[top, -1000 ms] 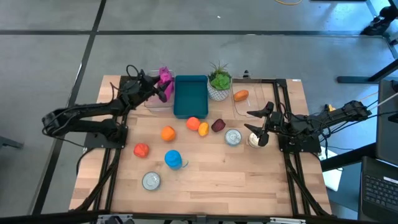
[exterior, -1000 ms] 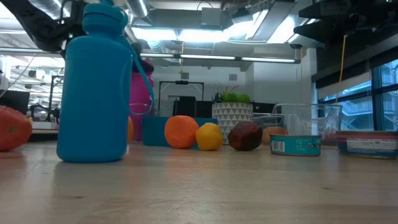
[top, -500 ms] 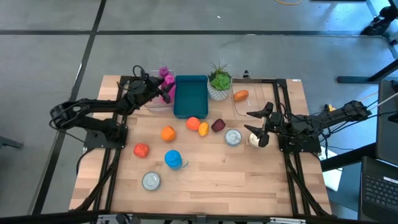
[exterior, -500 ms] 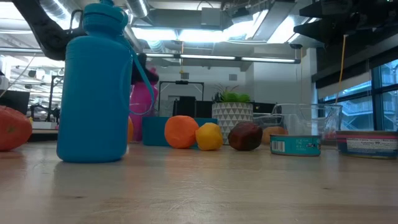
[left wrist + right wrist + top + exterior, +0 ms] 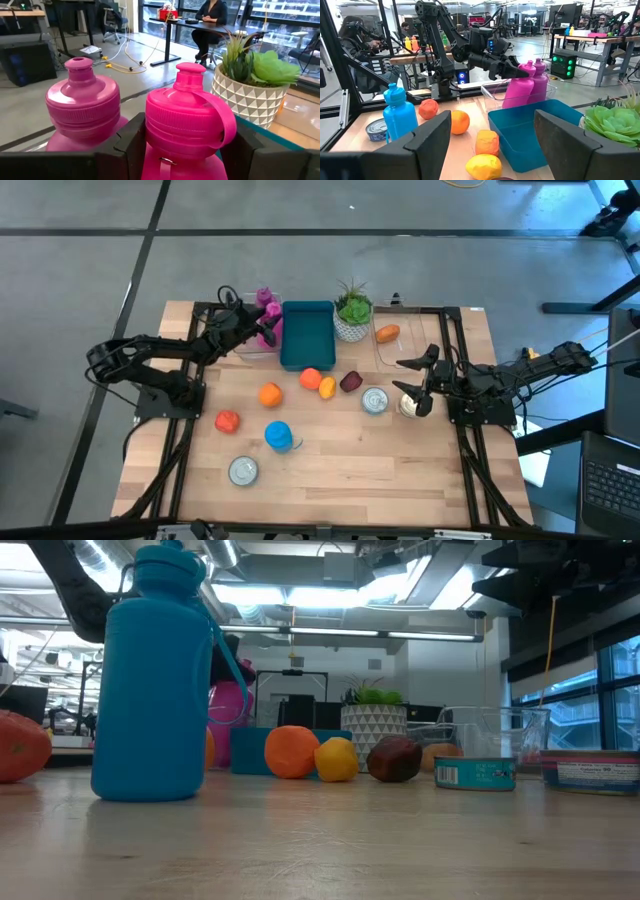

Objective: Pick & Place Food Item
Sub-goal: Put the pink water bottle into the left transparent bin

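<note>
The left gripper (image 5: 262, 326) is shown clamped on a pink bottle (image 5: 186, 125), carried a little farther toward the blue bin (image 5: 306, 332) than a second earlier; a second pink bottle (image 5: 82, 107) stands just beside it. A bottle, not food, is thus being moved. The right gripper (image 5: 412, 384) is held open and unmoved near a tin can (image 5: 375, 400). The food items, among them an orange (image 5: 270, 394) and a lemon (image 5: 327, 387), lie untouched mid-table.

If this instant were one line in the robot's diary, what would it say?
left gripper: closed on pink bottle by clear bin | right gripper: open, idle near can | blue tray: empty
</note>
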Tool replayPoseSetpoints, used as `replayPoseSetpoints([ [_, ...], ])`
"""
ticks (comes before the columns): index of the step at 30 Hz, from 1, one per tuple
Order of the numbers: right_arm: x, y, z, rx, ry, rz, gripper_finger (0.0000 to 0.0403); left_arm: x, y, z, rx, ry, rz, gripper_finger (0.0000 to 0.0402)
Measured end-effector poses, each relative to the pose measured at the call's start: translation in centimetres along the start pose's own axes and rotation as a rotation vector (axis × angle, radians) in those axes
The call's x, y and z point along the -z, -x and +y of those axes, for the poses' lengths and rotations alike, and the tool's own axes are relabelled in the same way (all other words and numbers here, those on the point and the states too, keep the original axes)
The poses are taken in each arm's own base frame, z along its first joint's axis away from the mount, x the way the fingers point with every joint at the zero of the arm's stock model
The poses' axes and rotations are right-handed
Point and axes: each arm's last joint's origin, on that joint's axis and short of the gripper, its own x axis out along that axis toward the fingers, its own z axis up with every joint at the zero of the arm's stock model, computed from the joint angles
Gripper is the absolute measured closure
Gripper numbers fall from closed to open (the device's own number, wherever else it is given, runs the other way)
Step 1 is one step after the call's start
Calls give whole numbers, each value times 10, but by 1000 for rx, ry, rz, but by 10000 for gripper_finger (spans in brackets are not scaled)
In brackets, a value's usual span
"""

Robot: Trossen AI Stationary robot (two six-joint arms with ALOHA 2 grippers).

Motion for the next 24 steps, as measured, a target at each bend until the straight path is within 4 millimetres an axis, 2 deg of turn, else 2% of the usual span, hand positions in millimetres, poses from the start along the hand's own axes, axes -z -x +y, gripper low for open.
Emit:
replayPoseSetpoints([
  [3, 0, 0, 0, 0, -6, 1, 124, 1, 3, 1, -15, 5, -30, 224],
  [10, 0, 0, 0, -15, -7, 2, 124, 28, 32, 15, -35, 55, -122, 224],
  [13, 0, 0, 0, -15, -2, 2, 124, 31, 39, 19, -24, 61, -156, 224],
  [24, 0, 0, 0, -15, -4, 0, 124, 31, 40, 18, 18, 63, -160, 224],
])
